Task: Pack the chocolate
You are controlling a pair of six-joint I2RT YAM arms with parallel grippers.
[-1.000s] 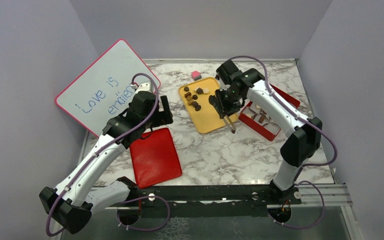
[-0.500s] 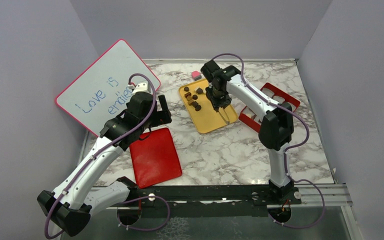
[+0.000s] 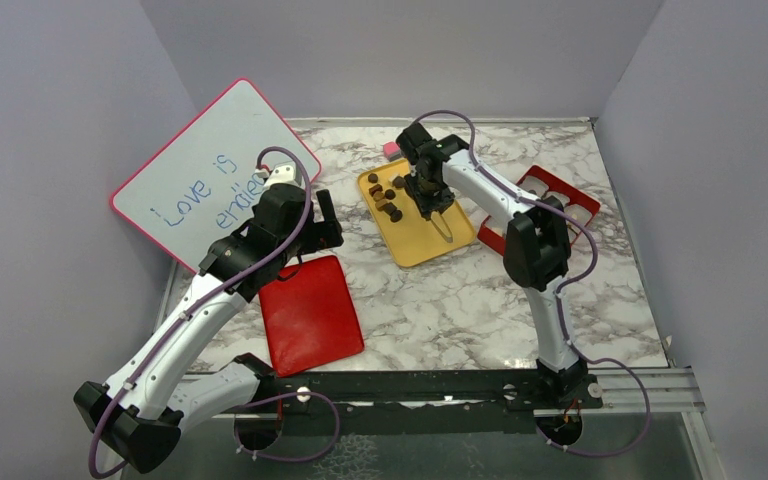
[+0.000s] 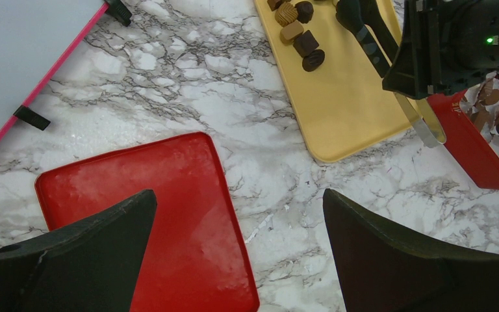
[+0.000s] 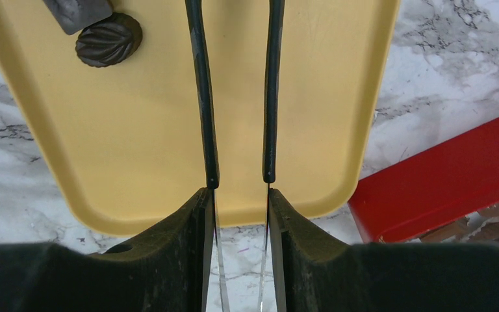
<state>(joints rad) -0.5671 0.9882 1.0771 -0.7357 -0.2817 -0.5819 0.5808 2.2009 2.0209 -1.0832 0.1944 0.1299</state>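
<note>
Chocolate pieces (image 3: pixel 390 195) sit clustered at the far end of the yellow tray (image 3: pixel 415 245). A few more lie in the red box (image 4: pixel 471 146) just right of it. The right end effector (image 5: pixel 239 195) is clamped on tweezers (image 5: pixel 203 97), whose arms stand apart over bare tray near a dark fluted piece (image 5: pixel 108 40). The left end effector (image 4: pixel 239 195) hangs spread wide above the red lid (image 4: pixel 149 214) on the marble tabletop (image 4: pixel 286 195).
</note>
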